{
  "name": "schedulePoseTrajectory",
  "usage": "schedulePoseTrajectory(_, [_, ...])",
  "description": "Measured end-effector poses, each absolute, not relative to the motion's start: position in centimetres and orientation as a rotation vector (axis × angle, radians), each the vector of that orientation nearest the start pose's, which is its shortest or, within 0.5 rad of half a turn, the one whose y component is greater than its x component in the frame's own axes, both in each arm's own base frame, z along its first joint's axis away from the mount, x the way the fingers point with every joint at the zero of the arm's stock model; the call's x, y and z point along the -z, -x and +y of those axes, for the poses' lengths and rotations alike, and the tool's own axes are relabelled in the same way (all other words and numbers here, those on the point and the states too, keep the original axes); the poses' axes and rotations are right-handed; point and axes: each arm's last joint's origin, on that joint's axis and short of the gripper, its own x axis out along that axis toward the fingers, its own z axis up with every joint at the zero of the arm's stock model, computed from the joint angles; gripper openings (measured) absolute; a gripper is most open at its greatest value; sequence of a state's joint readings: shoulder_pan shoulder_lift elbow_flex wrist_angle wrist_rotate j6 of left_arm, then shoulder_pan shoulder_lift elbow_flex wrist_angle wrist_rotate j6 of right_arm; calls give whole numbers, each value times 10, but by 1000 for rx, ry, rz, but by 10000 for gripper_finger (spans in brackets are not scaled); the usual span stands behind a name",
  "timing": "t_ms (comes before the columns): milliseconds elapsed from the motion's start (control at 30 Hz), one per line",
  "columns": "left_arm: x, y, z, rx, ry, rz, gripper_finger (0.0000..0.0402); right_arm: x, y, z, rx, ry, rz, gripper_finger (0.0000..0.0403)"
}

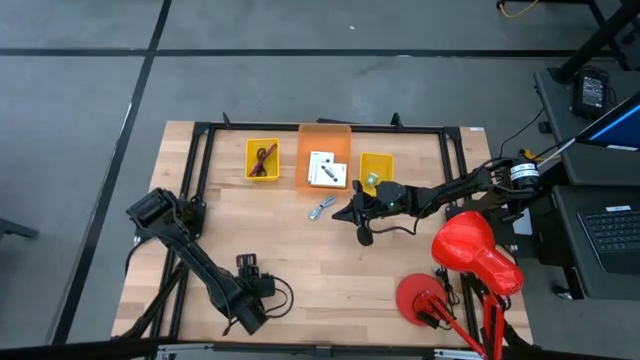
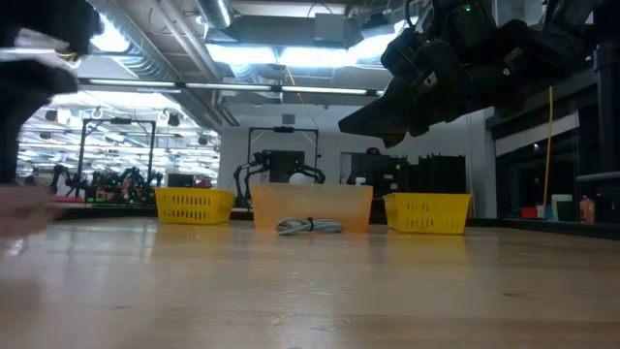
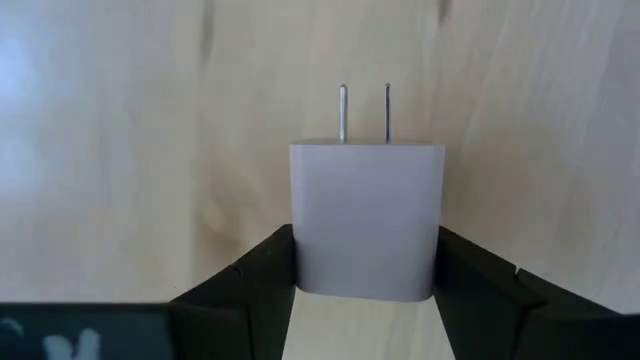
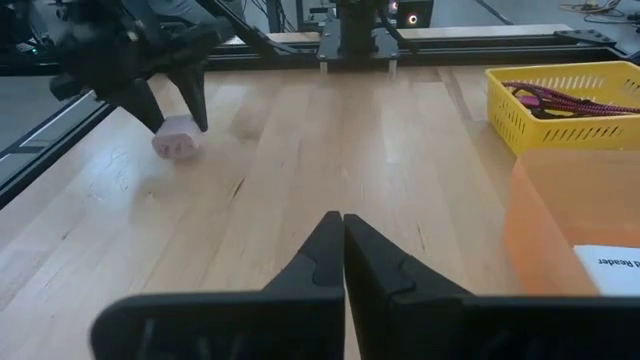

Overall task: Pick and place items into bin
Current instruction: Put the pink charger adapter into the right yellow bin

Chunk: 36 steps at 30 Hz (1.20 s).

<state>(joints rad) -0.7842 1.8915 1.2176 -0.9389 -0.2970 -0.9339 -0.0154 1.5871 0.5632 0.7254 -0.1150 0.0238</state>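
White plug (image 3: 366, 218) between left hand (image 3: 366, 290) fingers.

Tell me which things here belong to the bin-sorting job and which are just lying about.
Job: white charger in left fingers; grey cable on table; maroon cord in yellow bin; white cards in orange bin.
Lying about: red lamp; laptop.

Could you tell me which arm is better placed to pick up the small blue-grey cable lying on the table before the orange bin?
Right. The right end effector, shut and empty, hovers just beside the small blue-grey cable, while the left end effector grips a white plug adapter.
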Motion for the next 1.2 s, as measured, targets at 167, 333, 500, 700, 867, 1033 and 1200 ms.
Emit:
schedulePoseTrajectory(167, [-169, -246, -223, -295, -118, 1304, 193, -161, -295, -1, -96, -44, 302, 0])
schedulePoseTrajectory(333, [-193, -253, -209, -269, -113, 1245, 193, -160, -295, -1, -95, -44, 309, 0])
schedulePoseTrajectory(500, [-223, -258, -187, -252, -148, 1155, 193, -157, -294, -1, -94, -51, 345, 0])
schedulePoseTrajectory(700, [-256, -259, -161, -238, -223, 1034, 193, -151, -291, -1, -90, -73, 414, 0])
schedulePoseTrajectory(867, [-271, -262, -142, -183, -230, 924, 193, -150, -291, -1, -95, -74, 417, 0])
schedulePoseTrajectory(1033, [-272, -260, -124, -122, -219, 835, 193, -150, -291, 6, -174, -82, 420, 0])
schedulePoseTrajectory(1200, [-263, -258, -108, -95, -211, 755, 193, -150, -290, 16, -216, -50, 420, 0])
